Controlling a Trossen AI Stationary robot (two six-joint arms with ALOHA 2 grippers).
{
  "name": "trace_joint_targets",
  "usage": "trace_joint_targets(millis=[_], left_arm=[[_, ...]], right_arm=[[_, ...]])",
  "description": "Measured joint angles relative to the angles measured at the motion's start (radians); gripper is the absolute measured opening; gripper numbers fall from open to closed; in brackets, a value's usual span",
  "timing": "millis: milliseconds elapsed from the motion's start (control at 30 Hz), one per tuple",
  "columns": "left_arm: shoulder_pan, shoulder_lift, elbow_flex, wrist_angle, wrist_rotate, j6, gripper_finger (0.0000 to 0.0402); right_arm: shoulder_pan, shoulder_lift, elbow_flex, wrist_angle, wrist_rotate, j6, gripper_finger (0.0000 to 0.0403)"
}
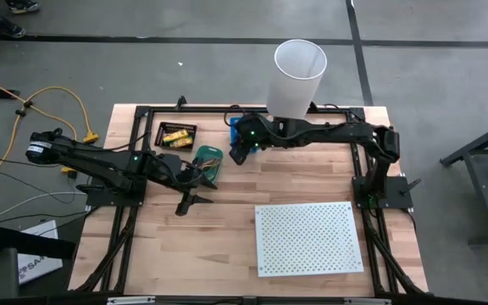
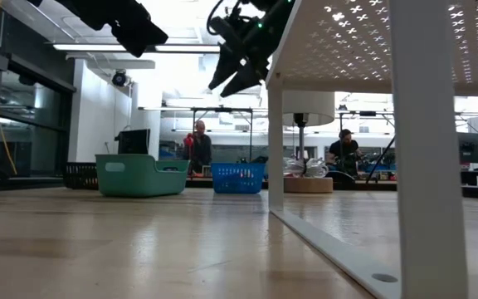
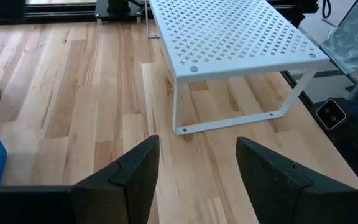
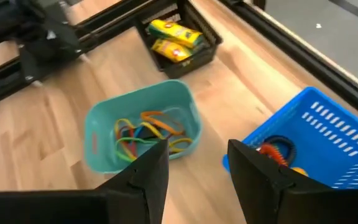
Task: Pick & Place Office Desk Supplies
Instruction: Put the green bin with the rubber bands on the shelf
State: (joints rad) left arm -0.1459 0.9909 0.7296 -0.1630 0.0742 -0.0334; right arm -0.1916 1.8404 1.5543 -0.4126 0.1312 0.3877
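A: Status of your end effectors?

B: My right end effector (image 4: pixel 194 165) is released, nothing between the fingers, hanging above the desk (image 1: pixel 227 229) between the teal bin (image 4: pixel 98 146) and the blue basket (image 4: pixel 328 134). Left end effector (image 3: pixel 197 168) also partly open, empty, facing the white perforated board (image 3: pixel 229 31).

A: Supplies?

B: Rubber bands (image 4: pixel 148 134), thin loops in red, orange, yellow, green, lie tangled in the teal bin; no clear long axis. Yellow-and-red packs (image 4: pixel 173 40) lie flat in the black tray (image 4: pixel 207 46) w/ long sides roughly parallel.

A: Surface, room?

B: Pale wood-plank desk, metal board on legs. Farther off: lamp with tall white tapered shade (image 1: pixel 297 76), grey floor; two people seated in the bkgd.
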Motion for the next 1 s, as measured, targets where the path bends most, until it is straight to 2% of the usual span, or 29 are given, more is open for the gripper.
trace_joint_targets(millis=[567,867,1000], left_arm=[[0.0,0.0,0.0,0.004,0.0,0.0,0.0207],[0.0,0.0,0.0,0.004,0.0,0.0,0.0207],[0.0,0.0,0.0,0.004,0.0,0.0,0.0207]], right_arm=[[0.016,0.0,0.0,-0.059,-0.053,-0.004,0.0152],[0.028,-0.008,-0.002,-0.125,-0.052,0.008,0.0152],[0.053,-0.03,-0.002,-0.14,-0.006,0.008,0.0152]])
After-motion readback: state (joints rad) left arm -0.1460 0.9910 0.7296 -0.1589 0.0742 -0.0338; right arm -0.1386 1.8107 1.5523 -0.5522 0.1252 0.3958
